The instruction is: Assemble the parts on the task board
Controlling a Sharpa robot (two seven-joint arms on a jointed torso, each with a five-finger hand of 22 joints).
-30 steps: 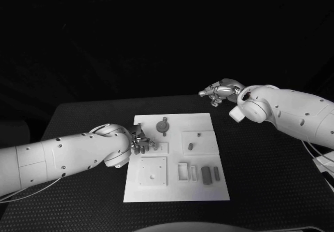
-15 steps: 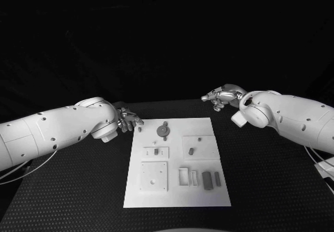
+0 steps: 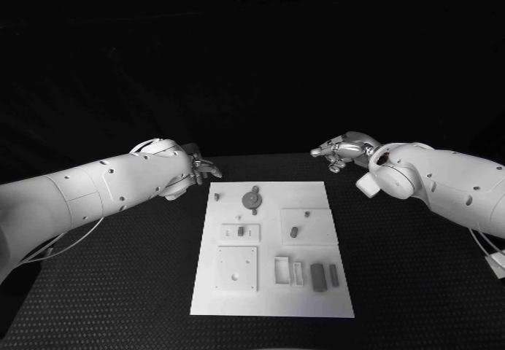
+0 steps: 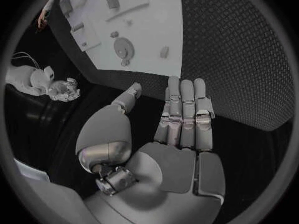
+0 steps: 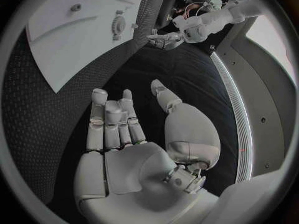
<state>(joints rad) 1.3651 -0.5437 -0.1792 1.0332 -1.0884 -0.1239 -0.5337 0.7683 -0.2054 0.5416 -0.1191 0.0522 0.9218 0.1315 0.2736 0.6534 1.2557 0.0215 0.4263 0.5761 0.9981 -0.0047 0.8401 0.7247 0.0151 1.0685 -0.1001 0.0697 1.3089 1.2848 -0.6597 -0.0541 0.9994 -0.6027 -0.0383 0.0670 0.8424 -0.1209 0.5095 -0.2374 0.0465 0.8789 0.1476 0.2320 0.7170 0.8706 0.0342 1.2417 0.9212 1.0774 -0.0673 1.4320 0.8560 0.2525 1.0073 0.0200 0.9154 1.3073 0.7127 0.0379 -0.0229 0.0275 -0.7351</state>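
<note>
The white task board [image 3: 316, 191] lies in the middle of the black table. On it are a round grey disc part [image 3: 250, 196], two small grey parts [image 3: 241, 230] [image 3: 293, 231] in the middle, and longer grey parts [image 3: 318, 277] near the front right. My left hand [image 3: 200, 169] hovers off the board's far left corner, fingers nearly straight and close together, holding nothing [image 4: 181, 129]. Beyond the far right corner my right hand [image 3: 338, 151] also holds nothing, its fingers partly curled. The board [image 4: 149, 22] [image 5: 69, 45] lies ahead of both hands.
A raised square plate [image 3: 237, 267] sits at the board's front left and another [image 3: 309, 224] at its right middle. A small open frame [image 3: 282, 268] stands beside the long parts. Black table surface [image 3: 421, 277] surrounds the board.
My left hand has moved off the board's left middle and drawn back to its far left corner. The right hand has hardly moved. The camera has shifted slightly.
</note>
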